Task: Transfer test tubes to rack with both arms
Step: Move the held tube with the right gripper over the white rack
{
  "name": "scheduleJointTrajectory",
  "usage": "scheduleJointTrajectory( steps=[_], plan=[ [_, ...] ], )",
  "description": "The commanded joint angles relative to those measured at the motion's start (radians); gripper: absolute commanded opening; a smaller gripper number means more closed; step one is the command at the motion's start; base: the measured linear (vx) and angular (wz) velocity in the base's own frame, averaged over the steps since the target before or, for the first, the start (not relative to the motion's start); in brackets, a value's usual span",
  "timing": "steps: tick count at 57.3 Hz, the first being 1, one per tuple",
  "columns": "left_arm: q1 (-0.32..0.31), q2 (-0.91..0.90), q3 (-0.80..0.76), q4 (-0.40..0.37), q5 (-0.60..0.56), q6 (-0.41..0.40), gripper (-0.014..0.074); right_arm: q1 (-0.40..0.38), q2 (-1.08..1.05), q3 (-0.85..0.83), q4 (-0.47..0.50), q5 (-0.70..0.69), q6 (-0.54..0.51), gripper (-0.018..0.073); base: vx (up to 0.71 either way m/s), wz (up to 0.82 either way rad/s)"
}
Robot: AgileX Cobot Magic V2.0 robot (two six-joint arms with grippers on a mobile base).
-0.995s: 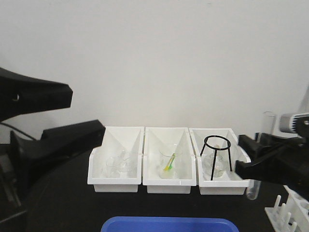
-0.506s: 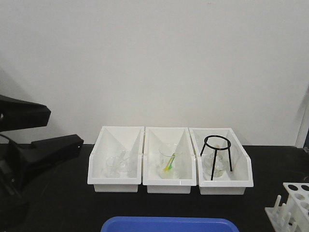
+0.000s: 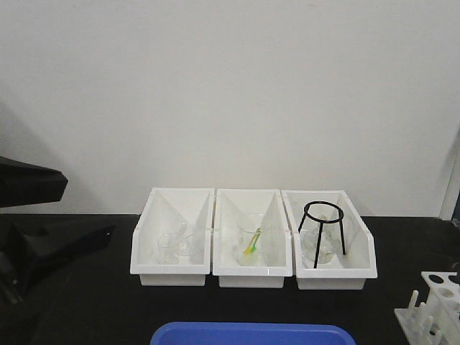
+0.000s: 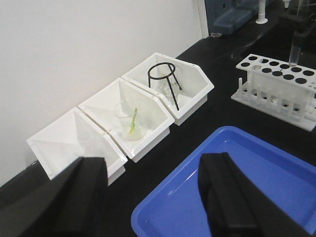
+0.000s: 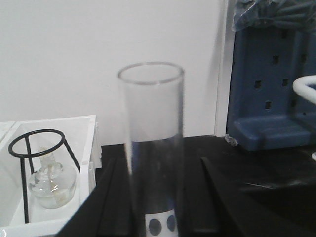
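Standing upright between the dark fingers [image 5: 111,197] of the right gripper [image 5: 158,160], one test tube [image 5: 152,123] fills the right wrist view. The fingers sit narrow on either side of it and look clamped on its lower part, though the contact itself is out of frame. Holes of the rack [image 4: 276,81] show through its base, so it seems to hang just above the plate, not yet seated. The left gripper [image 4: 153,163] hovers over the blue tray [image 4: 256,168], fingers spread wide and holding nothing. I judge the transfer midway; whether other tubes already sit in the rack is unclear. Farther back, three white bins [image 4: 143,113] line the wall.
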Motion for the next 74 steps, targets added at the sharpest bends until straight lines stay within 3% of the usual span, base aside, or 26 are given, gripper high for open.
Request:
scheduleJointTrajectory(
  steps=[1, 35, 74],
  plan=[
    [-0.001, -0.009, -0.028, 0.013, -0.065, -0.01, 0.0498, -0.007, -0.007, -0.032, -0.025, -0.111, 0.022, -0.0006, 0.0, 0.0],
    [-0.001, -0.009, -0.028, 0.018, -0.036, -0.009, 0.0498, -0.037, 0.191, -0.034, 0.003, -0.372, 0.002, -0.0006, 0.0, 0.0],
    [-0.001, -0.009, -0.028, 0.044, -0.029, -0.011, 0.0498, -0.065, 0.244, -0.034, -0.065, -0.371, 0.064, -0.0006, 0.0, 0.0]
  ],
)
